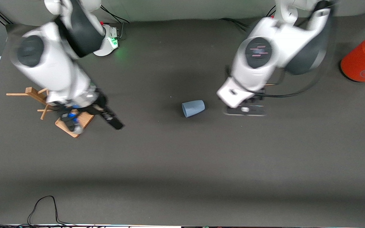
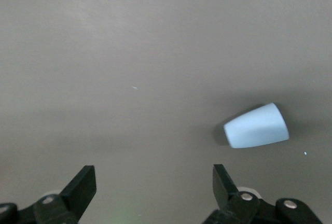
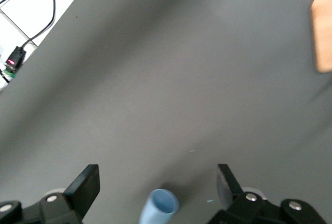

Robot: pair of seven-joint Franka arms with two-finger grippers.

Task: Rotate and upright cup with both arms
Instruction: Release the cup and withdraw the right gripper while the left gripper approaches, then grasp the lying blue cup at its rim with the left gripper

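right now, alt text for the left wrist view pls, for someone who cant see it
A small light-blue cup lies on its side on the dark grey table, untouched. The left gripper hangs above the table with its two black fingers spread wide open, the cup off to one side of the gap and clear of both.

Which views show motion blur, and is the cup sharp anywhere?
Front view: both white arms smear with motion, while the small light-blue tapered plastic cup, lying on its side, stays crisp with a soft shadow. Left wrist view: cup edges slightly soft. Right wrist view: the tan wooden piece at the edge is blurred.
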